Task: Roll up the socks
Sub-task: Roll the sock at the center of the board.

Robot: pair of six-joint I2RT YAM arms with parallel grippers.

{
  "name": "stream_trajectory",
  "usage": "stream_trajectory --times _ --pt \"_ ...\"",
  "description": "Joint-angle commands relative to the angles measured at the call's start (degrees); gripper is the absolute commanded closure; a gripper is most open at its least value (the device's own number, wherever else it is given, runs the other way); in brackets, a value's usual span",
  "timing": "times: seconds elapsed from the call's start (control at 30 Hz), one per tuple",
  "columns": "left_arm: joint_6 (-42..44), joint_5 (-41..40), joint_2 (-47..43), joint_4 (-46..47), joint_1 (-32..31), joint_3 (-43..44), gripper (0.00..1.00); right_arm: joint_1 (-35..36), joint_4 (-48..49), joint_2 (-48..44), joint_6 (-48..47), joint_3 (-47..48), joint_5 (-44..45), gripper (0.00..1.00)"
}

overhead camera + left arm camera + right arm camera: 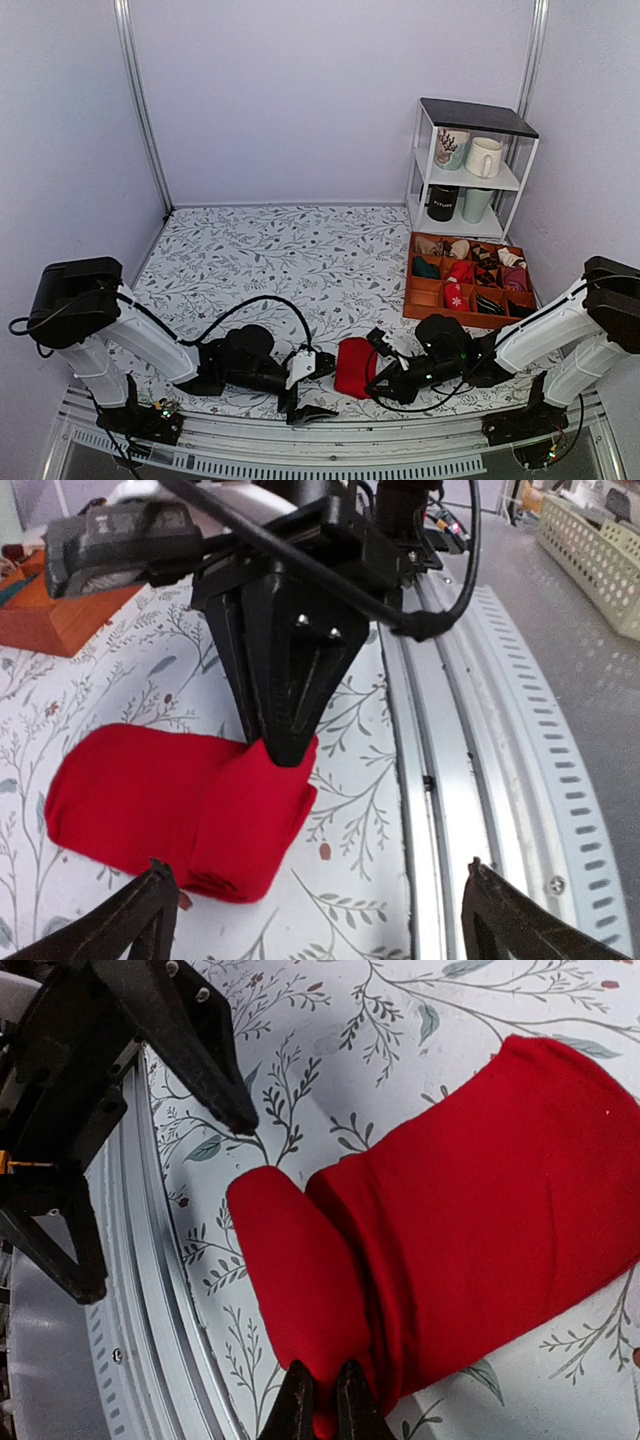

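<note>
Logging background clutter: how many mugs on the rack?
4. On the rack, upper tier: patterned mug, white mug. Lower tier: black mug, pale green mug. Others could hide behind them.

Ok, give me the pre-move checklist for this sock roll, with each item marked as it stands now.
1. Grip: ok. The right pincer is shut on the socks at their rolled end.
2. Free arm: ok. The left pincer is open wide and touches nothing.
3. Both layers caught in the grip: cannot tell, the fabric hides them.
4. Roll finished: not ok. Only the end nearest the rail is turned over; the rest lies flat.
5. Placement: ok. The socks lie on the table, off the rail.
6. Clearance: ok. The organiser tray stands apart from the socks.
</note>
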Motion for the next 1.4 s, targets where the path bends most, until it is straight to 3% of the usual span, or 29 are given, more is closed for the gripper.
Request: stream_trajectory --times 0.0,0.33,0.37,0.47,0.53,0.6,0.67,0.73,0.77,1.0,1.2,1.37 --pt "7.93 0.06 4.69 5.76 -0.37 2.89 0.01 -1.55 -14.11 1.93 2.78 1.9 -6.96 0.96" --pt "7.87 1.76 10.32 4.92 0.92 6.02 0.01 -1.71 -17.5 5.58 1.31 4.94 -8.02 0.96" --pt "7.74 2.26 10.53 4.87 1.1 6.09 0.04 -1.7 -17.66 5.71 1.25 5.12 -8.04 0.96" --pt "6.61 3.39 10.89 4.29 1.72 6.34 0.26 -1.79 -18.28 6.21 0.79 5.45 -8.34 0.96" --pt "5.72 4.08 11.02 4.26 1.94 6.33 0.52 -1.88 -18.34 6.42 0.72 5.57 -8.37 0.96" --pt "4.97 4.0 11.23 4.29 2.14 6.26 0.55 -2.04 -18.43 6.61 0.83 5.71 -8.46 0.96" --pt "4.17 3.74 11.65 4.02 2.23 6.57 0.64 -2.08 -18.72 6.79 0.81 5.9 -8.49 0.96" --pt "3.04 2.79 12.17 3.9 2.36 6.76 0.98 -2.14 -18.93 6.88 0.83 6.09 -8.4 0.96" --pt "2.46 2.54 12.46 3.78 2.55 6.78 1.0 -2.14 -19.14 6.95 0.88 6.28 -8.46 0.96" --pt "-3.39 0.2 14.06 -1.8 3.41 7.58 1.0 -2.15 -20.82 6.41 0.19 8.46 -8.67 0.94" --pt "-17.75 -0.64 12.34 -9.79 6.04 4.78 1.0 -2.14 -26.01 3.28 -4.14 13.25 -2.7 0.71" --pt "-29.88 2.09 11.23 -8.14 7.92 -0.45 1.0 -1.48 -17.42 -6.44 -11.36 9.27 6.86 0.59"
